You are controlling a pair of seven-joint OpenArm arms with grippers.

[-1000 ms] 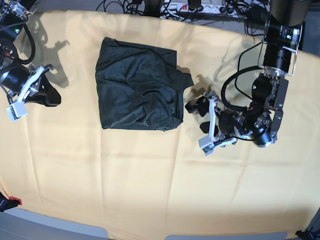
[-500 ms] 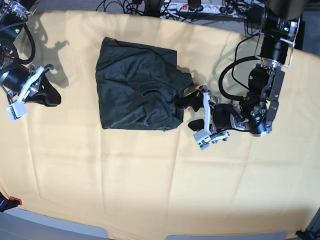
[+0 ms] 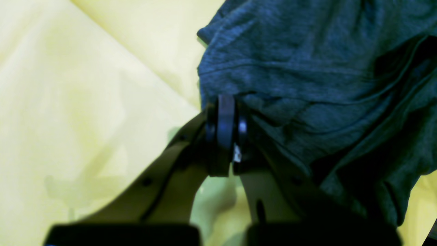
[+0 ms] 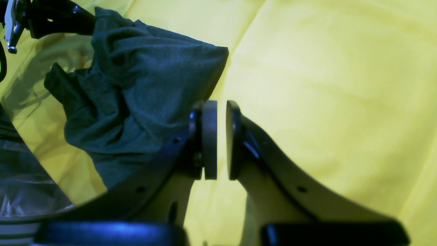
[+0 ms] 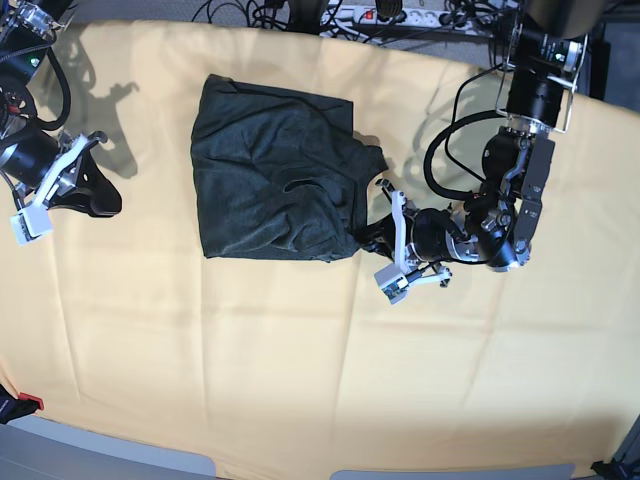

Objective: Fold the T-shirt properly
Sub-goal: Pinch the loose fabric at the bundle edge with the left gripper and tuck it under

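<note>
The dark T-shirt [image 5: 270,170] lies folded into a rough rectangle on the upper middle of the yellow cloth. My left gripper [image 5: 366,236] is at the shirt's lower right edge. In the left wrist view that gripper [image 3: 225,102] is shut, its pads pressed together with the T-shirt [image 3: 307,61] hem bunched at the tips. My right gripper [image 5: 100,195] rests far to the left of the shirt, apart from it. In its own view the right gripper [image 4: 221,106] shows a narrow gap between the pads with nothing in it, and the T-shirt [image 4: 146,78] lies beyond.
The yellow cloth [image 5: 300,350] covers the whole table, with soft creases. A power strip [image 5: 390,15] and cables run along the far edge. The left arm's black cable loops above its wrist [image 5: 470,140]. A small red item [image 5: 30,403] sits at the near left edge.
My left arm has slid left to the shirt's lower right edge and its fingers have gone from wide open to shut there. The right arm has stayed where it was.
</note>
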